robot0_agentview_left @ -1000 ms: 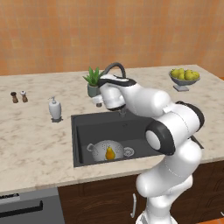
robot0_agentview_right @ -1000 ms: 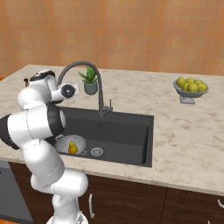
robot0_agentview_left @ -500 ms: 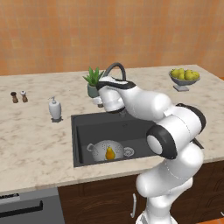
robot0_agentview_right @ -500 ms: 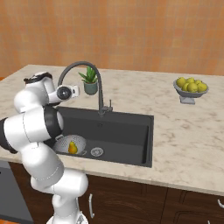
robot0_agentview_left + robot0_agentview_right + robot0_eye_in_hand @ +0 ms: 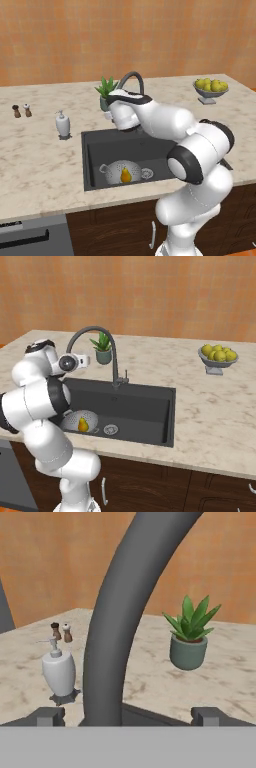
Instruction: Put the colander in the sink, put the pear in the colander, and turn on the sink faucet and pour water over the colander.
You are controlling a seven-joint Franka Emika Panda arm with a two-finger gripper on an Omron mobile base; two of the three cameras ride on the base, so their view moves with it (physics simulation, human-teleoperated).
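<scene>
The pear sits in the colander in the sink. The fingers are wide open, holding nothing, around the faucet spout. Nudge it gently over the colander.

An orange plaster wall rises behind a beige marble counter over dark wood cabinets.

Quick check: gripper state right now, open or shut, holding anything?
Gripper: open, holding nothing; its fingertips stand on either side of the sink faucet.
</scene>
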